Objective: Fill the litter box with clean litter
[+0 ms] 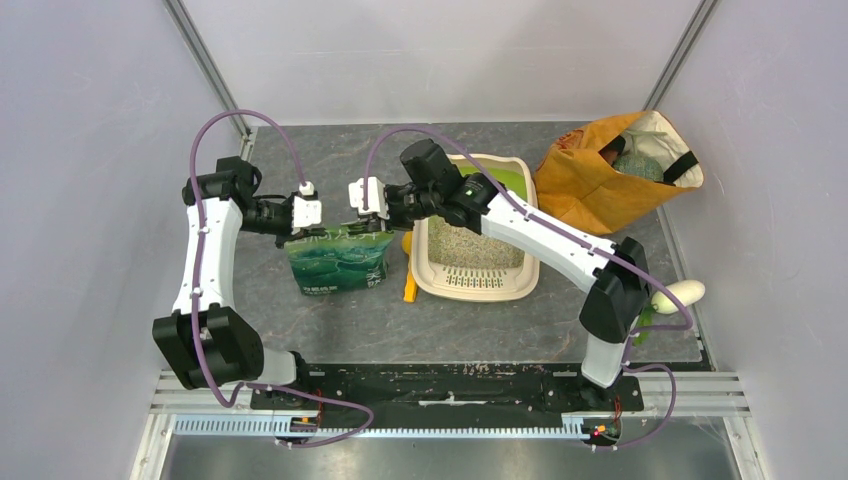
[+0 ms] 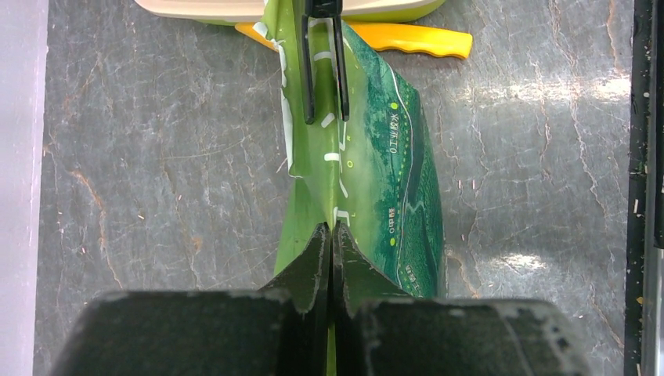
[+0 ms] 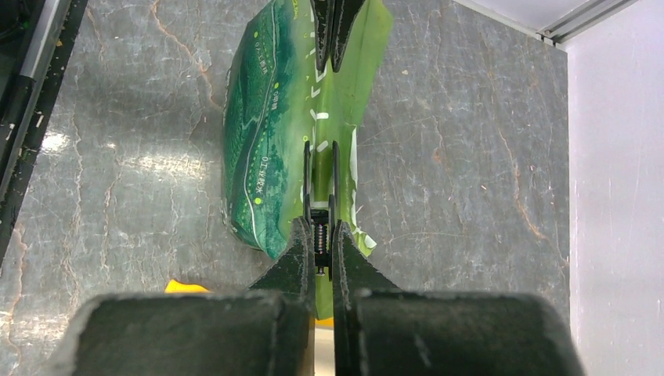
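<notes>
Left arm reaches in from the left edge of the grey marbled table [image 1: 330, 335]. Left gripper [image 2: 330, 232]: jaws fully closed, pinching the left end of the flattened top edge of the green bag [image 1: 338, 265]. The bag stands upright on the table, printed face toward the arm bases, just left of the litter box. A thin black clip [image 2: 308, 78] straddles the same top edge further right, its two arms pointing toward the left gripper. Right gripper [image 3: 319, 227]: jaws closed about the spring end of that clip; cannot tell whether its pads also touch the bag film. A yellow scoop [image 1: 408, 288] lies on the table between bag and litter box, beside the bag's right corner. The litter box [image 1: 476, 295] sits at table centre, right of the bag, with its long axis running away from the arms and the slotted grate [image 1: 470, 280] at the near end. The clean litter [image 1: 470, 245] covers the middle of the tray floor; lime green shows at the far end, and the right arm hides part of it. An orange bag [image 1: 585, 190] stands open at the far right. A white rounded object [image 1: 678, 296] lies at the right table edge.
</notes>
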### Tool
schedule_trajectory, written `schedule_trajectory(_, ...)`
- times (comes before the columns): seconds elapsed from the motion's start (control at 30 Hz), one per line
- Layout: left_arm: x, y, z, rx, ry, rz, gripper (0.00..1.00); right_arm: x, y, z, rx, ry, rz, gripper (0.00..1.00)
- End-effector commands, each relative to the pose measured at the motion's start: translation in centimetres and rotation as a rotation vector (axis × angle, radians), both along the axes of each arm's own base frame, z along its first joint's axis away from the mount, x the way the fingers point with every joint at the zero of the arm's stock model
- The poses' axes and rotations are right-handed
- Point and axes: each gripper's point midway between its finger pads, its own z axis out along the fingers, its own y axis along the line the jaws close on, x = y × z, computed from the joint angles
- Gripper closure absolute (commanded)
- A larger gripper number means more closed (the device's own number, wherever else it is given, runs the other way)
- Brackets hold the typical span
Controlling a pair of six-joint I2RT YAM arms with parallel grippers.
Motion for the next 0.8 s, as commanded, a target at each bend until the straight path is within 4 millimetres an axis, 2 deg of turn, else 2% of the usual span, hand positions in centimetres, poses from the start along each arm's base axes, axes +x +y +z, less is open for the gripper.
schedule_trajectory(0.0, -0.2, -0.8, 1.2, -0.036, -0.07, -0.043, 0.98, 0.8, 0.7, 0.3, 0.026, -0.041, 0.002, 1.0)
schedule_trajectory(0.37, -0.4, -0.8, 1.2, -0.036, -0.076, -0.061, 0.98, 0.7, 1.4, -1.5, 0.024, -0.012, 0.024, 1.0)
schedule_trajectory(0.77, -0.5, -0.9, 0.9, -0.029, -0.083, -0.084, 0.98, 1.1, 1.6, -2.5, 0.108, 0.058, 0.057, 1.0)
